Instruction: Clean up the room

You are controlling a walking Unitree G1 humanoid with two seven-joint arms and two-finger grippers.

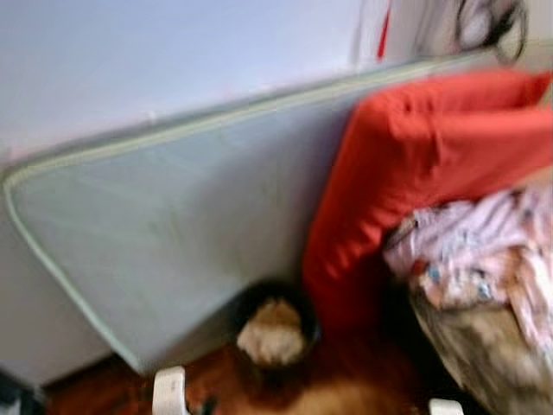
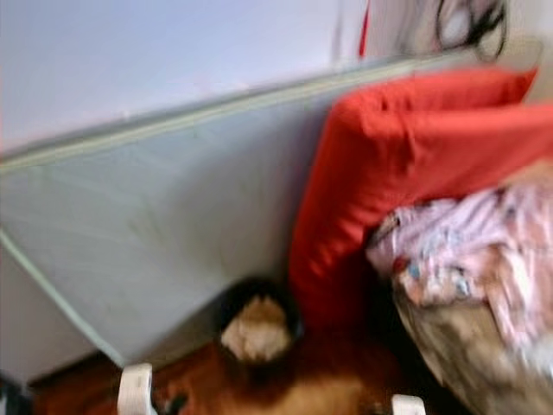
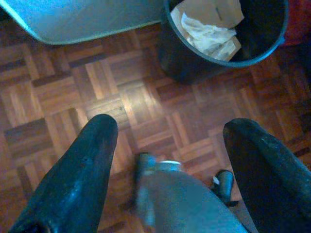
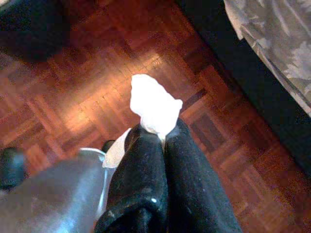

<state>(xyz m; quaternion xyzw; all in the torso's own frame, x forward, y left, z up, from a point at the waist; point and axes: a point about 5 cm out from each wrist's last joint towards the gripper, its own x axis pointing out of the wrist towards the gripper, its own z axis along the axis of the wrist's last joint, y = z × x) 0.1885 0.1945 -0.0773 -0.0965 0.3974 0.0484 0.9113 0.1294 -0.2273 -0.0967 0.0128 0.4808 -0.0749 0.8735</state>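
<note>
A black waste bin (image 1: 275, 328) stands on the wooden floor against a grey mattress (image 1: 173, 225) that leans on the wall; crumpled paper (image 3: 209, 29) lies inside it. My right gripper (image 4: 163, 133) is shut on a wad of white tissue (image 4: 153, 109), held above the parquet. In the left wrist view my left gripper (image 3: 170, 136) hangs open above the floor, a short way from the bin (image 3: 218, 43), with nothing between its fingers. The head views are blurred.
A red cushion (image 1: 415, 164) leans beside the mattress, just right of the bin. A heap of patterned bedding (image 1: 484, 259) lies on a bed at the right, its floral cover (image 4: 272, 53) near my right gripper. Parquet floor (image 3: 97, 92) spreads before the bin.
</note>
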